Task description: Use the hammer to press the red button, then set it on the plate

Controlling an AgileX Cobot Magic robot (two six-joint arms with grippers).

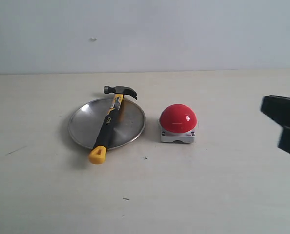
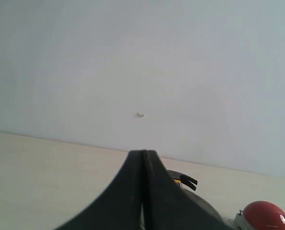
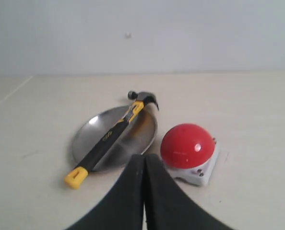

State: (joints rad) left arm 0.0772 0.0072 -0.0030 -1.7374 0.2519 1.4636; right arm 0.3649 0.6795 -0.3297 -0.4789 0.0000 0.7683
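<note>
1. The hammer (image 1: 109, 122) lies slantwise across the plate (image 1: 81, 127). Its dark head sits past the far rim, and its yellow end overhangs the near rim onto the counter (image 1: 208, 195).
2. The red button (image 1: 177, 118) stands just beside the plate on the right, apart from it and from the hammer.
3. The left claw (image 2: 143, 155) has its fingers pressed flat together with nothing between them. It hangs back from the things, and only the hammer's head and the button peek past it.
4. The right claw (image 3: 144, 158) is likewise closed tight and empty. It faces the plate and button from well apart.
5. The hammer is already on the plate, but nothing here shows whether the button has been pressed.
6. Handling, as a judgement: the hammer is rigid and head-heavy, so a hold near the yellow end would likely let the head droop and twist.
7. The black grip looks matt and less slippery than the yellow neck. A hold on it, somewhat towards the head, should balance best.
8. The handle bridges the rim, so the fingers need to straddle it from the sides.
9. The plate looks light and slick, and a push on the overhanging end could tip or slide it.
</note>
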